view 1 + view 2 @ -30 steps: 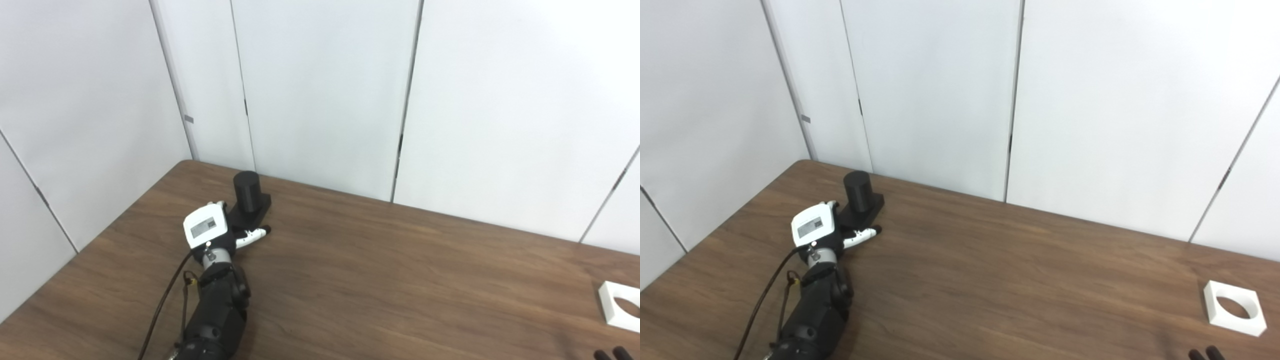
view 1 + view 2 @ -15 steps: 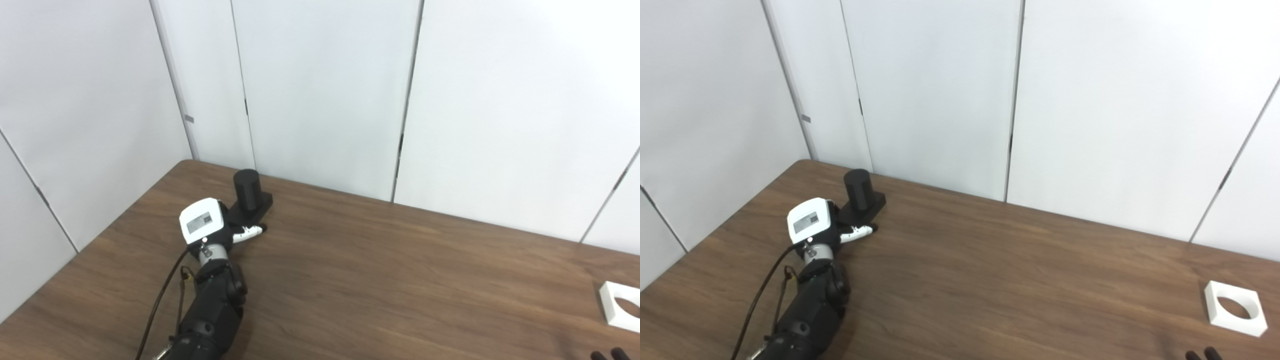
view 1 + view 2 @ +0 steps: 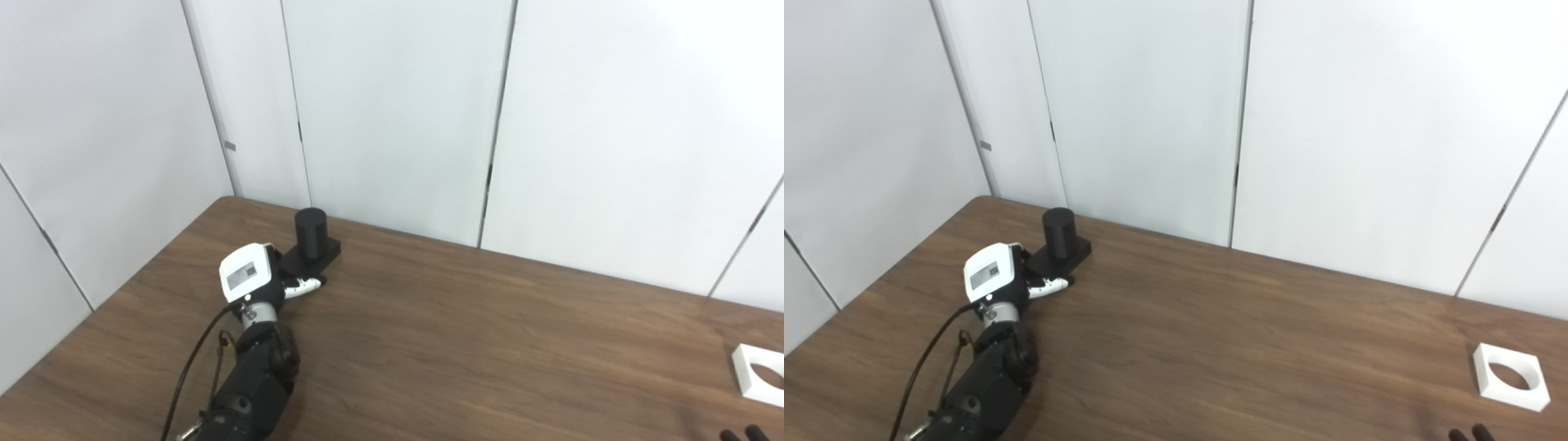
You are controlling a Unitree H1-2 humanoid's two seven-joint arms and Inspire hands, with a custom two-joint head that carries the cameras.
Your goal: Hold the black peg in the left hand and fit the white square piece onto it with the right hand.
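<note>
The black peg (image 3: 311, 231) is a short cylinder upright on a flat black base (image 3: 324, 252) near the table's far left corner. My left hand (image 3: 248, 278) lies on the table just in front-left of that base, its white back facing me. Its thumb (image 3: 303, 285) sticks out along the table beside the base's near edge, and its fingers are hidden behind the hand. The white square piece (image 3: 1516, 401), with a round hole, lies flat at the far right. Only two dark fingertips (image 3: 1470, 433) of my right hand show at the bottom edge, short of the piece.
The brown wooden table (image 3: 465, 343) is bounded by white wall panels (image 3: 398, 110) behind and on the left. A black cable (image 3: 196, 367) runs along my left forearm. Bare tabletop lies between the peg and the white piece.
My left hand has pushed forward against the base, and the peg with its base has slid a little right and turned. The right fingertips have hardly moved at the bottom edge.
</note>
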